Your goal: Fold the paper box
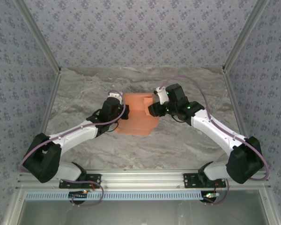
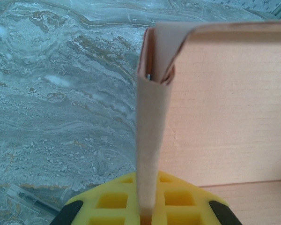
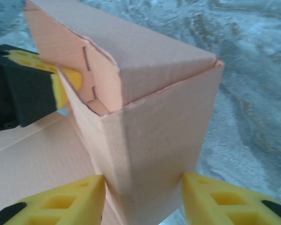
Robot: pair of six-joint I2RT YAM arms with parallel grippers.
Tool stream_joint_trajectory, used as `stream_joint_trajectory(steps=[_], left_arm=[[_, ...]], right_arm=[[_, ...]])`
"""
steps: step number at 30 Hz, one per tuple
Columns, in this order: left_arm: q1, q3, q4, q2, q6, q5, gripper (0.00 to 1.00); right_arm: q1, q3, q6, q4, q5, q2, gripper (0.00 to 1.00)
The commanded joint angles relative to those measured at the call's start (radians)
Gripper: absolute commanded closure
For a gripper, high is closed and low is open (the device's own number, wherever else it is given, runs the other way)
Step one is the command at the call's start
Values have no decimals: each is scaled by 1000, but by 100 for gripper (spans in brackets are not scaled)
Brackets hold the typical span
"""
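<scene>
Clenching jaws on the half-folded salmon paper box [image 1: 136,119] is left gripper [image 2: 147,206].

1. The paper box [image 1: 138,117] is set at the middle of the bench [image 1: 187,140], between the two arms.
2. At its left edge, an upright folded wall is clamped in the left pincer [image 2: 147,208].
3. At its right rear, a raised corner is between the closing jaws of the right pincer [image 3: 143,192].
4. Its flat panel is spread on the bench in front of the raised walls.
</scene>
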Motion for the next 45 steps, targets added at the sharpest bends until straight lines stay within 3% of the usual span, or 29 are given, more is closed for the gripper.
stream_joint_trajectory(steps=[1,11,17,37,45], left_arm=[[-14,3,28,-31,-6,17,100],[-20,2,24,-41,-8,12,100],[-22,-5,23,-51,-8,5,100],[-26,-20,33,-34,-33,-22,100],[-30,-22,30,-32,-29,-37,100]], right_arm=[[48,50,80,-53,267,24,57],[218,182,197,-233,754,136,77],[260,235,280,-338,914,203,84],[329,371,513,-617,1147,344,88],[335,345,440,-504,1049,306,81]])
